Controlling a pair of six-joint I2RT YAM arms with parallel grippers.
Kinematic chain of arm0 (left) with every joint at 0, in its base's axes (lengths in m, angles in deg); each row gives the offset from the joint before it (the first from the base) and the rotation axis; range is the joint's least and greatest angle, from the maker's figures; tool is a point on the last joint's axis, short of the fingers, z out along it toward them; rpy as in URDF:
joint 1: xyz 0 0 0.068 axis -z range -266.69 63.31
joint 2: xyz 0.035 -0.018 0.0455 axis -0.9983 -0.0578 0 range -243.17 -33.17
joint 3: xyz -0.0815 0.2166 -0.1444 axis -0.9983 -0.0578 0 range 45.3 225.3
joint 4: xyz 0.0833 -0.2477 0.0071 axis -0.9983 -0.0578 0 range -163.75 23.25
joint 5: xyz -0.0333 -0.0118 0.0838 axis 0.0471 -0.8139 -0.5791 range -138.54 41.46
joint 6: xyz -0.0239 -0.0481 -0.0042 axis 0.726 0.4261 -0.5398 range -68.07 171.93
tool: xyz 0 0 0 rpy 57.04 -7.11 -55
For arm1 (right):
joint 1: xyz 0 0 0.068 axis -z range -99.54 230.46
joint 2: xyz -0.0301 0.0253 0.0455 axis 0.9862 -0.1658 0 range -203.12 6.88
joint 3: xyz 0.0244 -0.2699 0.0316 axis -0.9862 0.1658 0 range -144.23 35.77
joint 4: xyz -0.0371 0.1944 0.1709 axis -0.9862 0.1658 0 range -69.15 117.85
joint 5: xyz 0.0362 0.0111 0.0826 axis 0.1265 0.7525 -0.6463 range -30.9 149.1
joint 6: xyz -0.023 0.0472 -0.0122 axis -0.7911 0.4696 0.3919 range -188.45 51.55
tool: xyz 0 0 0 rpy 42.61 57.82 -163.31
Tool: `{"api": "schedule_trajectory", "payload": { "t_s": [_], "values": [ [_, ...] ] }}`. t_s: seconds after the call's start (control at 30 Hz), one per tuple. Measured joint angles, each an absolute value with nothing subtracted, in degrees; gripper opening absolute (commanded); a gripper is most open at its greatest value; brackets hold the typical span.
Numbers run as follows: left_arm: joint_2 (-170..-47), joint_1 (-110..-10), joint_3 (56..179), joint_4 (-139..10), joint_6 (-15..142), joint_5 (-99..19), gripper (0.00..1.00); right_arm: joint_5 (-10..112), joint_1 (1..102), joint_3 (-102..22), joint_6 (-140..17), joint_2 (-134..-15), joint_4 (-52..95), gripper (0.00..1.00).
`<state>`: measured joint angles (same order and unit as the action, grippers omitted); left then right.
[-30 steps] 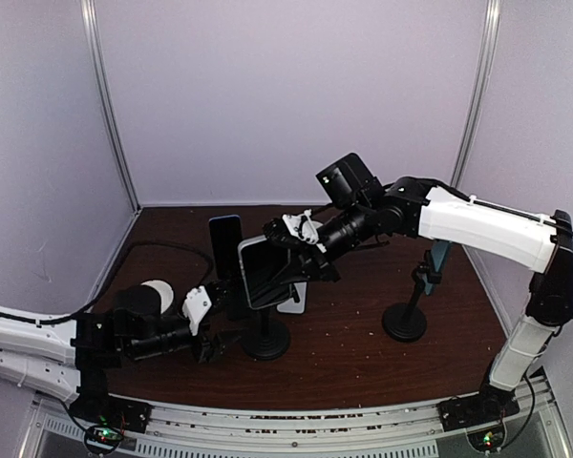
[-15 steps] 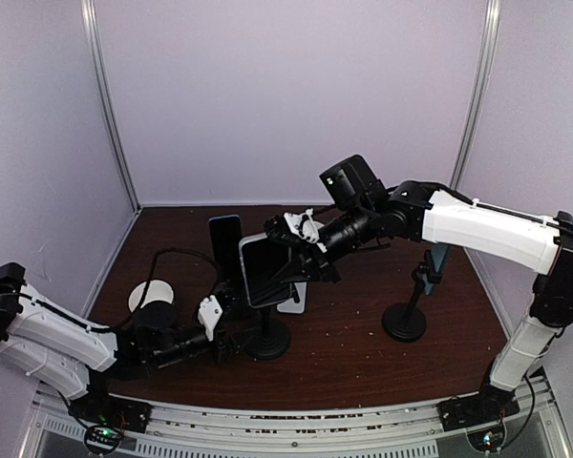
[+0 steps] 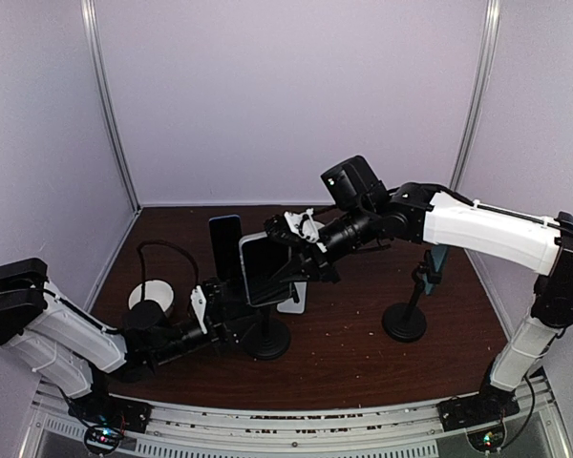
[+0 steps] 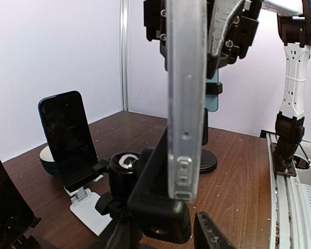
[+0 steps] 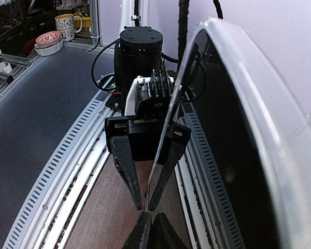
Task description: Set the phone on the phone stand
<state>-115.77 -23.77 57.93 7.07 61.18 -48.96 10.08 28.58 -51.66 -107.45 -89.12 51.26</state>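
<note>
My right gripper (image 3: 301, 250) is shut on the upper edge of the phone (image 3: 265, 270), a dark-screened phone in a clear case, and holds it tilted over the black phone stand (image 3: 265, 336). In the left wrist view the phone (image 4: 185, 93) is edge-on, with its lower end at the lip of the stand's cradle (image 4: 163, 205). My left gripper (image 3: 235, 321) is open, low beside the stand's stem, with its fingers (image 4: 212, 233) either side of the cradle. In the right wrist view the phone (image 5: 238, 155) fills the right side, and the open left gripper (image 5: 145, 205) faces the camera.
A second dark phone (image 3: 225, 246) leans on a white folding stand (image 3: 293, 301) just behind. Another black stand (image 3: 406, 320) with a blue phone (image 3: 439, 262) is at the right. A white round object lies at the left.
My left arm has raised its elbow, with its gripper still close to the black stand's stem. The right gripper and the phone have barely moved.
</note>
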Motion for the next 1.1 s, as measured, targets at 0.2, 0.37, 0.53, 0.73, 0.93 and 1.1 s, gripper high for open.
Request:
{"api": "schedule_trajectory", "payload": {
  "t_s": [0.2,0.37,0.53,0.73,0.93,1.1],
  "values": [
    [-115.8,-24.3,58.9,6.4,62.1,-46.8,0.23,10.1,28.6,-51.6,-107.2,-89.1,51.2,0.00],
    [-115.1,-24.9,59.1,4.8,63.0,-45.9,0.00,10.5,28.6,-51.5,-107.0,-88.9,51.3,0.00],
    [-111.8,-25.5,60.4,-2.1,61.9,-44.5,0.00,12.2,28.2,-52.4,-107.6,-88.9,53.2,0.00],
    [-106.2,-27.7,66.0,-20.6,58.5,-41.8,0.00,17.1,27.5,-56.8,-109.5,-90.3,59.3,0.00],
    [-102.9,-29.3,66.7,-27.2,56.1,-40.2,0.00,17.9,27.0,-56.0,-109.1,-90.8,57.6,0.00],
    [-102.7,-30.8,67.8,-29.8,54.6,-38.0,0.00,18.8,27.0,-57.6,-109.1,-92.3,58.9,0.00]
  ]
}}
